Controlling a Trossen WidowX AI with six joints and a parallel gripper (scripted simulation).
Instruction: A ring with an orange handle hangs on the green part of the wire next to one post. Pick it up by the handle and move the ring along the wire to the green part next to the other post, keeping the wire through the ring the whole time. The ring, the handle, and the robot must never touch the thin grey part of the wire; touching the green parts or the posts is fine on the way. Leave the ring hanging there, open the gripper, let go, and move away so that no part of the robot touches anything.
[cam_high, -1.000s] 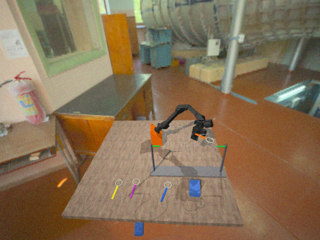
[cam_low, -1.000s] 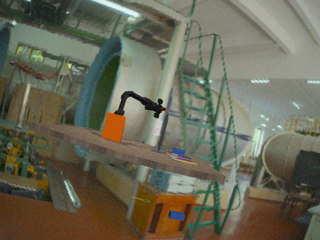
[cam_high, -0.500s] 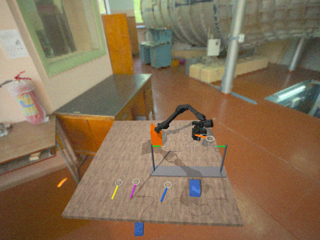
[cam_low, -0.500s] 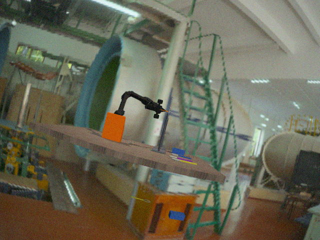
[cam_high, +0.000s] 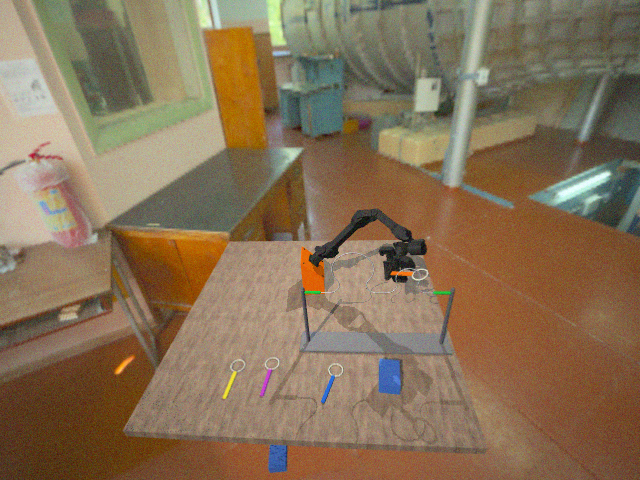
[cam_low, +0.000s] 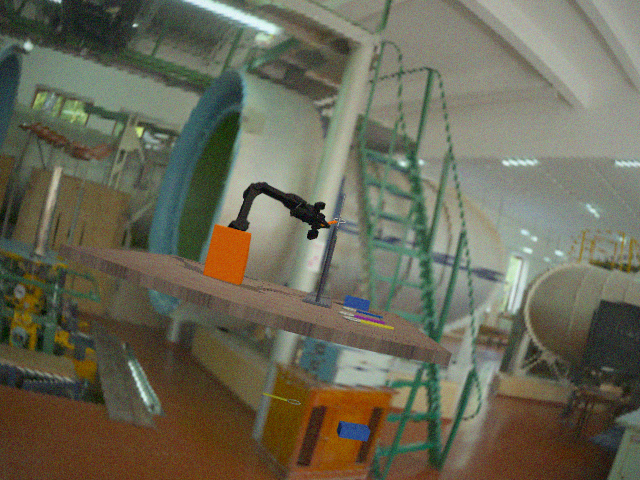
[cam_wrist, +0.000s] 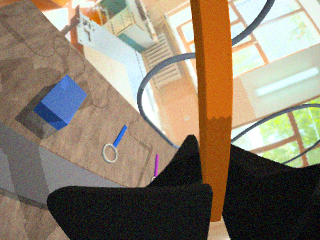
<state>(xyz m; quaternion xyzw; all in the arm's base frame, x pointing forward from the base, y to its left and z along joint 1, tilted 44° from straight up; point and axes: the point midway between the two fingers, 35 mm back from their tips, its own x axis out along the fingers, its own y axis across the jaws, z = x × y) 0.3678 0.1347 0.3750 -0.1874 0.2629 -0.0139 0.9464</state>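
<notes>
Ring of pale, thin material (cam_high: 419, 274) (cam_low: 338, 221) is held up near the right-side green wire part in the top view; whether the wire passes through it, I cannot tell. The black gripper (cam_high: 391, 273) (cam_low: 323, 224) (cam_wrist: 196, 140) pinches its straight orange handle (cam_high: 401, 273) (cam_low: 331, 223) (cam_wrist: 215, 75). I judge it light and stiff, perhaps slippery, so the handle's middle is the good place for grip. Outward, I count one bent grey wire (cam_high: 373, 268) (cam_wrist: 140, 95), two green parts, two dark posts, and three spare handled rings on the brown wooden table (cam_high: 206, 392) (cam_low: 284, 310) (cam_wrist: 95, 112): yellow, magenta, blue.
</notes>
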